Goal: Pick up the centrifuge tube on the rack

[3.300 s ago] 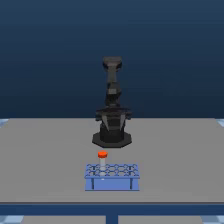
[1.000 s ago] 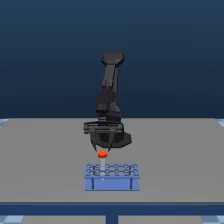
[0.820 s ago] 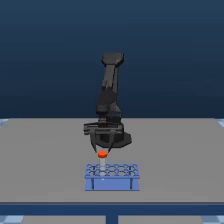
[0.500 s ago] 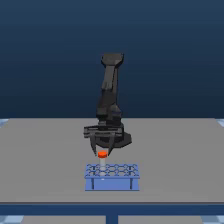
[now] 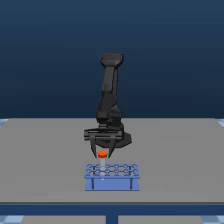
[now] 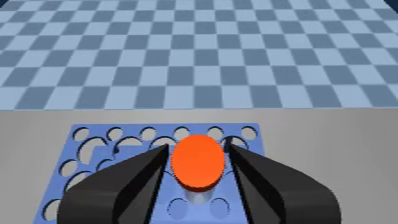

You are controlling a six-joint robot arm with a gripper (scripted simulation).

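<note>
Exterior view, left to right: grey table (image 5: 40, 155); black arm (image 5: 111, 95) bent down over it; gripper (image 5: 103, 154) directly above the light-blue rack (image 5: 111, 176), toward the rack's left end in this view.

Centrifuge tube (image 5: 103, 154): orange-red cap between the two dark fingers (image 5: 94, 148), just above the rack's hole grid.

Wrist view: fingers (image 6: 133, 172) part-way apart, flanking the cap (image 6: 196, 159) on both sides, very near it; contact cannot be told. Translucent tube body stands below the cap, in the rack (image 6: 115, 145).
</note>
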